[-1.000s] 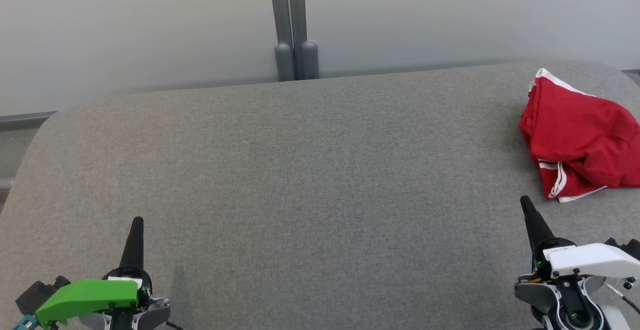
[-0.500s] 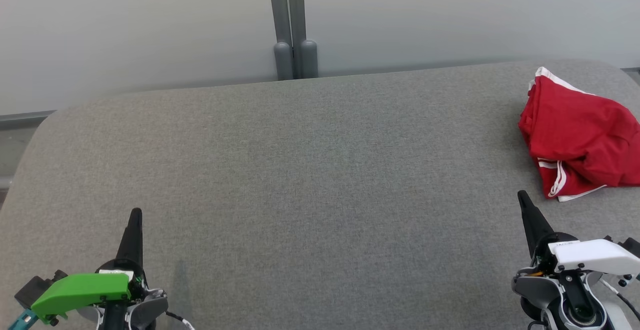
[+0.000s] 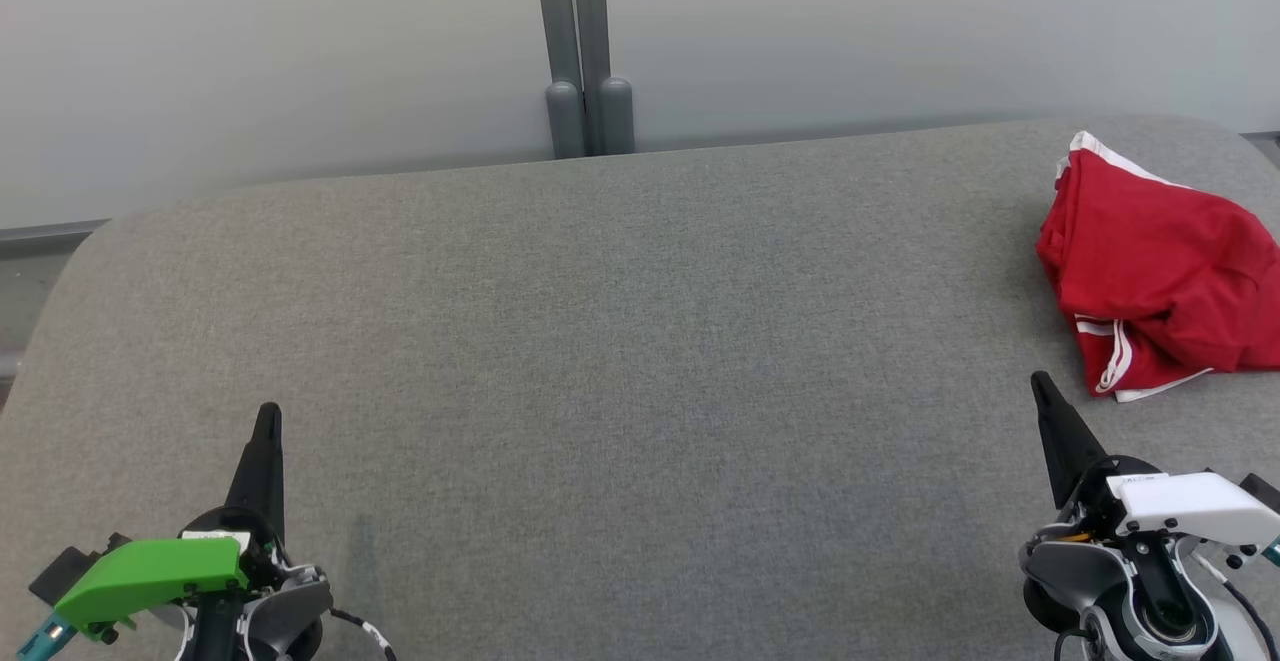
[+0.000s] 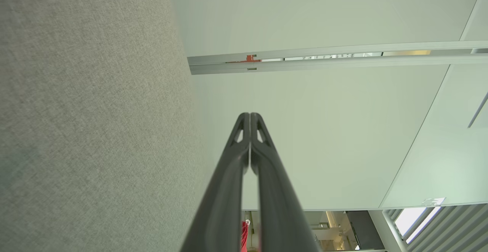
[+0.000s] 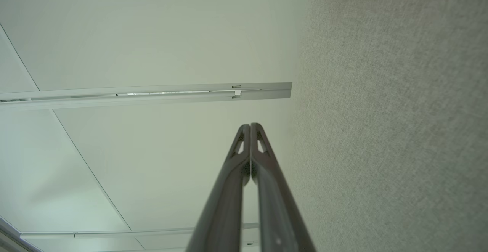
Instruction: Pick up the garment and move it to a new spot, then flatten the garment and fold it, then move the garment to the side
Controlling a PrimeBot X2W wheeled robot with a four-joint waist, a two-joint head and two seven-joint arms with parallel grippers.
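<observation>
Red garment (image 3: 1160,271), white-trimmed: crumpled in a heap on grey fabric counter (image 3: 640,341), ahead and slightly right of right gripper (image 3: 1040,386), not touching it; far right of left gripper (image 3: 267,413). Both grippers: fingers pressed together, holding nothing, near counter's front edge.
</observation>
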